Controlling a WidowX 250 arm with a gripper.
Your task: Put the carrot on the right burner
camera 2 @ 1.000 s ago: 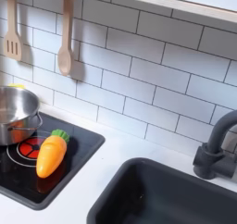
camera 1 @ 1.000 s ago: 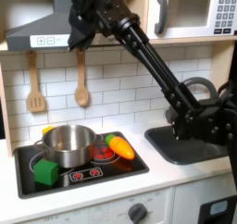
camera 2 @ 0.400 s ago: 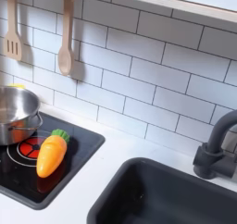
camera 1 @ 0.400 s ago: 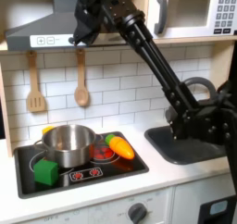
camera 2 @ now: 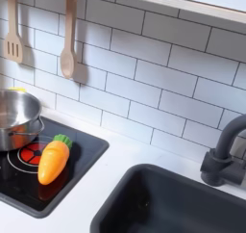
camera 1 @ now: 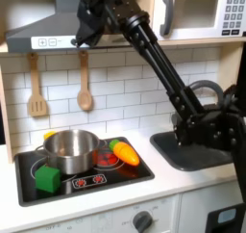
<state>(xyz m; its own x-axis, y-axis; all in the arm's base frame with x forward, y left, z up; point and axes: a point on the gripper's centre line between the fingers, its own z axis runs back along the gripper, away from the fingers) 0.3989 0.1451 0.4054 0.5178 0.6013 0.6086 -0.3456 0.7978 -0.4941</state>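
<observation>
First exterior view: my pincer (camera 1: 88, 25) is up high by the grey hood, well above the stove, and it is too dark and blurry for me to tell how wide it is. My black arm (camera 1: 159, 68) slants down to its base beside the dark sink (camera 1: 192, 152). The carrot (camera 1: 124, 151) lies on the red ring at the first exterior view's right of the flat black stove top (camera 1: 82, 182), just beside the shiny round metal pot (camera 1: 68, 150). It is smooth, glossy orange plastic, fat at one end and thin at the other, with a short green top (camera 2: 62, 139) in the second exterior view. A green cube (camera 1: 46, 178) sits in front of the pot. A wooden slotted spatula and a wooden spoon hang on the white tile wall.
</observation>
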